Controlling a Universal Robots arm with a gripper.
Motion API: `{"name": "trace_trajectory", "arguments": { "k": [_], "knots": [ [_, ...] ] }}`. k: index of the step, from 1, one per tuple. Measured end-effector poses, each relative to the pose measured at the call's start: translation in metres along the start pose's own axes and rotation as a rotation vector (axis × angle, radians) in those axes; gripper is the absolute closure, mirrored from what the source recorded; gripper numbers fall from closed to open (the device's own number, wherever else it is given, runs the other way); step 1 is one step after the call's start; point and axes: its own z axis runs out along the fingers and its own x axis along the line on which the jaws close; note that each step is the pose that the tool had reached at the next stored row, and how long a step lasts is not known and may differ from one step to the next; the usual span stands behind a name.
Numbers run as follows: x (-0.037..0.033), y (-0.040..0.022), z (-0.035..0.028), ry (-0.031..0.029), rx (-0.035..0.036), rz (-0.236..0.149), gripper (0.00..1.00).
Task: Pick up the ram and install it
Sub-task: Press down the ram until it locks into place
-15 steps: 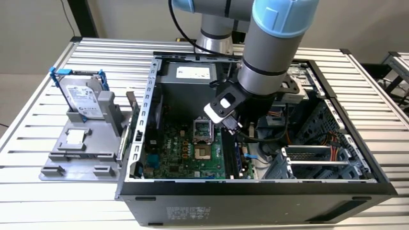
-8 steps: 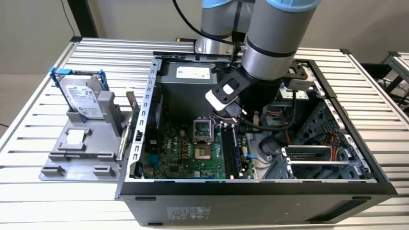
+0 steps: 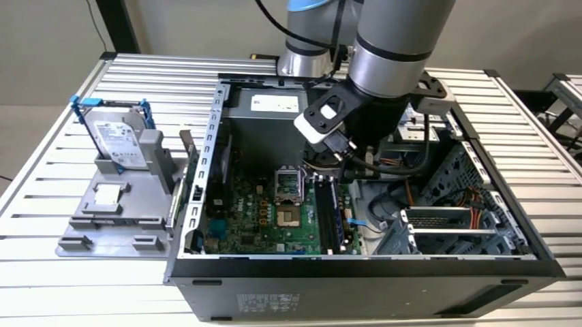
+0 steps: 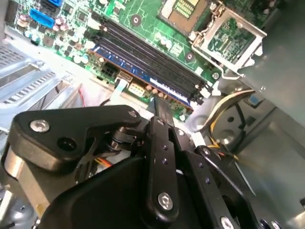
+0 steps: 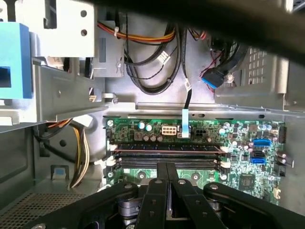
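- Gripper [image 5: 167, 174] fingers pressed together, nothing seen between them, tips just above the memory slots [image 5: 167, 160].
- The ram [image 4: 143, 71], bluish board, sits lengthwise in a black slot on the motherboard [image 3: 264, 218].
- Arm reaches down inside the open computer case [image 3: 364, 279].
- Hard drive [image 3: 118, 139] in a blue bracket stands outside, to the exterior view's left.

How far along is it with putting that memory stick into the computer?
Done, it seems: the ram is picked up and stands in a black slot on the motherboard. In hand: the shut pincer sits right at the stick's upper edge. Left: I cannot tell whether it is fully seated.
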Motion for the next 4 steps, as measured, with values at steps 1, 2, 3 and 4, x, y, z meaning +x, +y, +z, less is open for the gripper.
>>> {"name": "trace_trajectory", "arguments": {
  "k": [1, 2, 3, 4],
  "knots": [
    [0.0000, 0.0000, -0.0001, 0.0001, 0.0000, 0.000, 1.00],
    [0.0000, 0.0000, -0.0002, -0.0001, 0.0001, 0.000, 1.00],
    [0.0000, 0.0000, -0.0002, 0.0000, 0.0000, 0.000, 1.00],
    [0.0000, 0.0000, -0.0003, -0.0001, 0.0001, 0.000, 1.00]
  ]
}}
